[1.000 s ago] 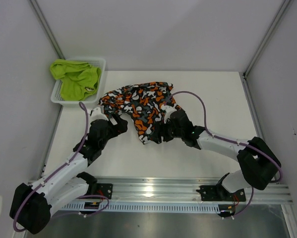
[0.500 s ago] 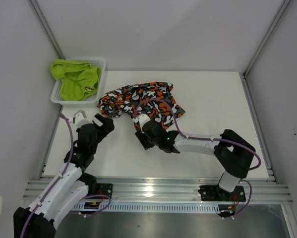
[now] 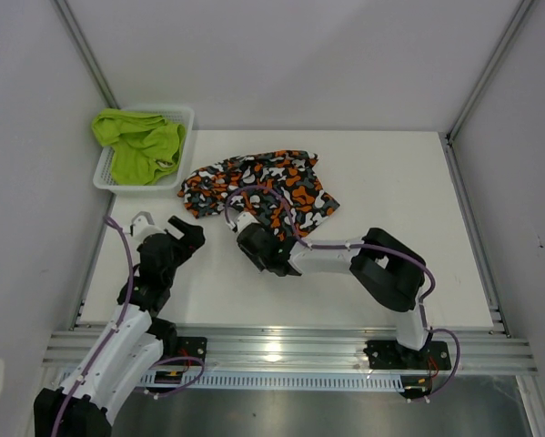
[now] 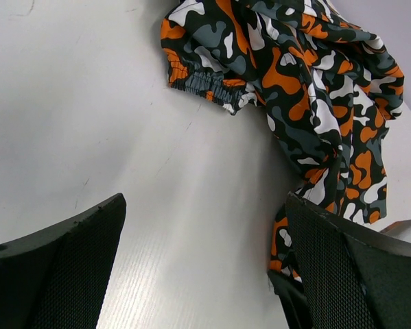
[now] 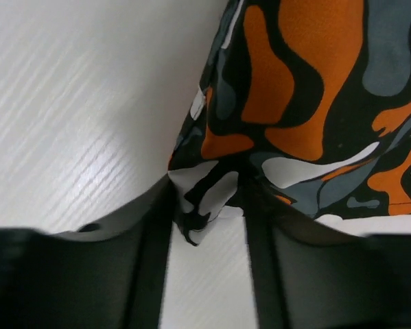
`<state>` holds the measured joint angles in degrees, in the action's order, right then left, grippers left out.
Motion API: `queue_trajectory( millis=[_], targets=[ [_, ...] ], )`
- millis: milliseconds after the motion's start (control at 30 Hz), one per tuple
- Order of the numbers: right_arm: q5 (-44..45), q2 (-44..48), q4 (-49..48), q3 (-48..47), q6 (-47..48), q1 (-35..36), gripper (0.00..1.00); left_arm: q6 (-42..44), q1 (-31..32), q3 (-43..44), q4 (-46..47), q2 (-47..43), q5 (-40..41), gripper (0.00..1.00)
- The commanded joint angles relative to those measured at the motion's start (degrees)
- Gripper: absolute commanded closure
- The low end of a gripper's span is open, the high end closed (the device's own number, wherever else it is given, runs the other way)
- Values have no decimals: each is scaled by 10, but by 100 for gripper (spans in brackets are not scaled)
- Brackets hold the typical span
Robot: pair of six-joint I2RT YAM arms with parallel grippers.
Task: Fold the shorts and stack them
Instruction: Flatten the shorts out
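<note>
At the far left corner of the counter (image 3: 390,182) stands a white mesh basket (image 3: 100,178). The lime green shorts (image 3: 140,146) lie bunched inside it and fill most of it. One fold rises over the far left rim. The heap is too crumpled to tell the waistband from the legs.

To the near left, the left claw (image 3: 167,235) hovers over bare counter with its fingers spread wide and nothing between them. In its wrist view, the left claw (image 4: 205,274) frames the camouflage shorts (image 4: 308,89), whose gathered elastic edge lies on the far side. The picture's top edge cuts the cloth off.

The camouflage shorts (image 3: 263,187) lie rumpled near the middle of the counter, just right of the basket and apart from it. The right claw (image 3: 254,246) sits at their near left edge and hides that corner from above. In its wrist view, the right claw (image 5: 205,226) pinches a hemmed corner of the camouflage shorts (image 5: 308,89), with cloth touching both fingers.
</note>
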<state>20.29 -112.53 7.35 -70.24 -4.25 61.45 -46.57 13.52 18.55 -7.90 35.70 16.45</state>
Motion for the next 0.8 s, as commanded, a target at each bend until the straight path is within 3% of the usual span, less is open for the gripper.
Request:
queue_trajectory(
  millis=[0, 33, 67, 100, 500, 767],
  targets=[
    [52, -32, 32, -31, -2, 1, 63, -1, -15, 1, 16, -4, -17, 1],
    [69, -35, 35, -32, -5, 0, 72, 0, -17, 1, 17, -4, -19, 1],
    [76, -29, 38, -29, -10, -3, 94, 1, -21, 1, 17, -4, -22, 1],
    [80, -20, 42, -26, -20, -11, 100, 2, -23, 1, 17, -3, -26, 1],
    [38, 320, 145, 36, -29, -174, 100, 34, -26, 31, 8, 45, -27, 1],
    [39, 352, 181, -46, -63, -245, 100, 89, -25, 7, 110, 59, -140, 1]
  ],
)
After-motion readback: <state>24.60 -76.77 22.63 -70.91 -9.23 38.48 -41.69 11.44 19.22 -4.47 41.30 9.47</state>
